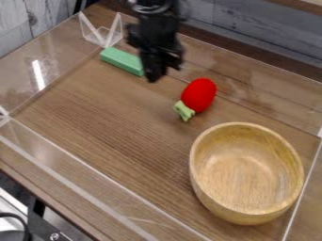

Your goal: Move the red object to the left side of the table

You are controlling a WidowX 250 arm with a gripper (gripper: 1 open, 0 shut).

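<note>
Gripper (154,72) shut, nr far edge of table (116,122); to be opened, centred over red object (199,94) and lowered vert., w/o bowl (247,173) contact.

1. A lab or similar robot workspace is suggested, though the wider room cannot be seen.
2. A dark robot arm (153,28) is shown reaching over a brown wood-grain counter (101,122).
3. The work area is edged by a low clear wall (70,200), as in a test setup.
4. Black cables (18,218) are seen outside that wall, at the lower left corner.
5. A toy-like red object (199,94), a green block (122,62) and a wooden bowl (247,173) are set out inside.
</note>
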